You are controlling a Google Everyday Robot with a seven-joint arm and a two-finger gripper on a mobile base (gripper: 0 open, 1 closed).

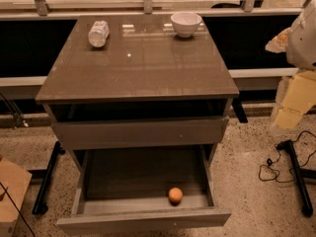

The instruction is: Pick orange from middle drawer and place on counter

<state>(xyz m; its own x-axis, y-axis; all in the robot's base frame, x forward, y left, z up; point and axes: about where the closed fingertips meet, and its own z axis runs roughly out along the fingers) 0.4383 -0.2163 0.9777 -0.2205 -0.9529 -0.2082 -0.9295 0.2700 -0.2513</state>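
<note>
The orange [175,195] lies on the dark floor of the pulled-out middle drawer [143,221], near its front wall and right of centre. The glossy grey-brown counter [138,63] tops the cabinet above it. My gripper [292,105] hangs at the far right edge of the camera view, to the right of the cabinet at about counter height. It is well away from the orange and above the floor. The white arm [303,38] rises above it.
A white bowl [186,23] stands at the counter's back right and a clear plastic bottle [98,33] lies at its back left. A drawer front [140,132] sits above the open drawer. Cables and a black stand leg [296,172] lie on the floor at right, a cardboard box [10,191] at left.
</note>
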